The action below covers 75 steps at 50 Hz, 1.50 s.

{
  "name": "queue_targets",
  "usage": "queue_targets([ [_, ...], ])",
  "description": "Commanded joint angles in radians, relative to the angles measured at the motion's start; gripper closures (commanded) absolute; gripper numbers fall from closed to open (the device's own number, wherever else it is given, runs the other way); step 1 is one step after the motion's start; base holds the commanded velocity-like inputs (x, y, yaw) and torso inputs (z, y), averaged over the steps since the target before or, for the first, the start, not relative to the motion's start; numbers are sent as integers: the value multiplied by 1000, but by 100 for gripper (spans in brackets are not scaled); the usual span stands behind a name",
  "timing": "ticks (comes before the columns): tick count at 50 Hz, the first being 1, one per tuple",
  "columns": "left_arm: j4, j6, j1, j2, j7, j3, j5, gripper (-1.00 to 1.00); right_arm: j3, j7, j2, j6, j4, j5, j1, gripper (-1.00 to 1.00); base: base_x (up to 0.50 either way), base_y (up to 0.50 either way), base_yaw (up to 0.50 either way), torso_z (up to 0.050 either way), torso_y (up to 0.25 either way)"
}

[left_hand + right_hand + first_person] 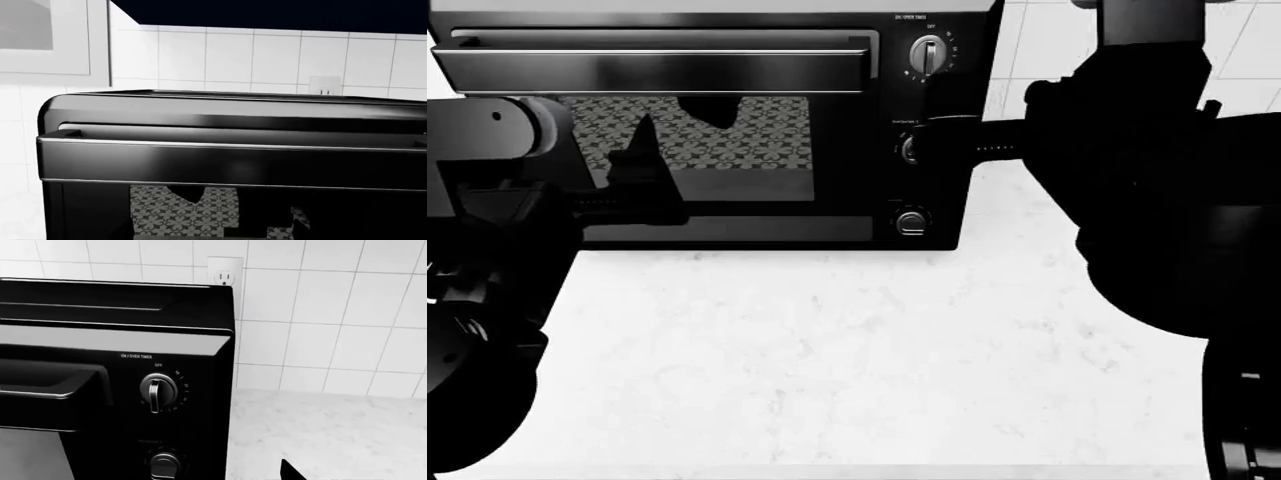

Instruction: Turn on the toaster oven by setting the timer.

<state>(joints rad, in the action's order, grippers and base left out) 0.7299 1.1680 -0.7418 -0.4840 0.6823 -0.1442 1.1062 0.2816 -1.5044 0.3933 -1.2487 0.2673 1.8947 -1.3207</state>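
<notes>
The black toaster oven (714,215) stands at the back of the counter, its patterned glass door under a long bar handle (654,70). The timer (926,55) is the top knob of three; in the right wrist view the timer (158,390) points straight up at OFF. My right gripper (944,135) hovers just in front of the middle knob (165,465), below the timer and apparently open, with one dark fingertip (288,472) showing. My left gripper (647,175) hangs before the glass door (180,215), holding nothing that I can see; its jaws merge with the dark oven.
White tiled wall (320,315) with an outlet (225,271) rises behind the oven. Pale marble counter (868,350) spreads in front and to the oven's right. A white cabinet (53,40) hangs above left.
</notes>
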Motion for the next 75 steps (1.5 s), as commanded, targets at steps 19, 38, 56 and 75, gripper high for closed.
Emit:
queue_targets([
  [19,1,-16,16,-8,12,-1,16,-100,108,-43,-25,107,-12,-8,-48,-100,0,0,0,0,0],
  [38,-9,-27,12,-12,15,11,12,-100,165,-38,8,172,-13,8,-61,-100,0,0,0,0,0],
  [56,-11,-35,13,-17,20,18,17,-100,212,-42,35,217,-8,16,-69,-100,0,0,0,0,0],
  [75,-18,-45,12,-22,26,20,22,-100,382,-53,78,376,6,71,-144,-100,0,0,0,0,0],
])
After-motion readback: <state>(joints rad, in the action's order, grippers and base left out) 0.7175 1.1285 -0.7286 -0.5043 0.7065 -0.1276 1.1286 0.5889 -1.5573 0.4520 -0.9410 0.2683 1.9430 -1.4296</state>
